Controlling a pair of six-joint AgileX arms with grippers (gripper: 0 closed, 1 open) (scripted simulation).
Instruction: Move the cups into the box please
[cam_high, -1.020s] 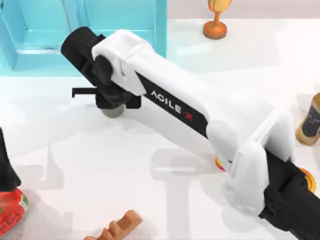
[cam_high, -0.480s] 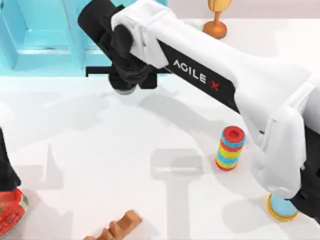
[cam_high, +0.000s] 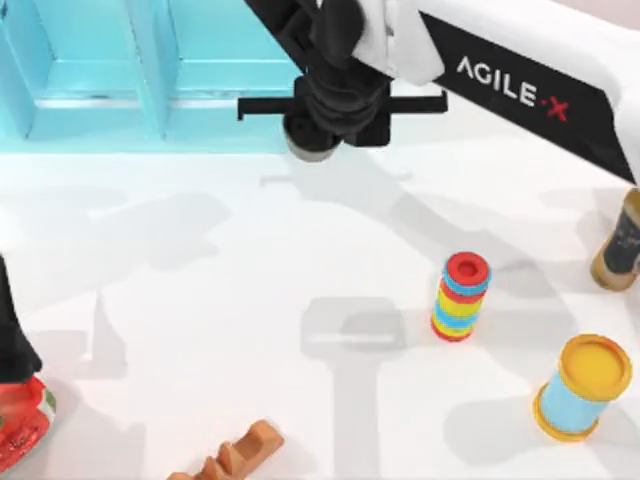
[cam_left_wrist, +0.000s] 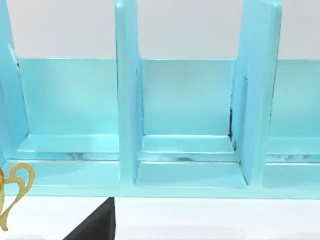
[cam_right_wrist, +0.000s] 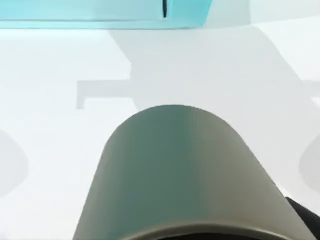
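Over the far edge of the desk, seen from above, my right claw (cam_high: 318, 135) hangs just at the front rim of the box (cam_high: 90, 60), pinching the grey-olive cup (cam_high: 310, 148), whose rounded bottom peeks out beneath the black fingers. My right arm reaches in from the far right corner. Below the cup the white desk (cam_high: 200, 280) lies open and bare across the whole middle. Toward the right edge stand the ring stack (cam_high: 460, 297) and, nearer the right near corner, the blue cylinder with a yellow top (cam_high: 583, 388); a tan container (cam_high: 620, 245) sits at the right edge itself. Along the near edge lies a brown stepped piece (cam_high: 235, 455), and a red object (cam_high: 20, 420) sits at the left near corner, next to a dark shape that may be my left arm.

From my left wrist, the box (cam_left_wrist: 187, 100) faces me with its upright dividers (cam_left_wrist: 127, 90) splitting it into compartments, and a gold trophy handle (cam_left_wrist: 15, 197) shows at the side.

From my right wrist, the cup (cam_right_wrist: 175, 175) looms close, held above open white desk, with the box's front edge (cam_right_wrist: 100, 15) beyond it.
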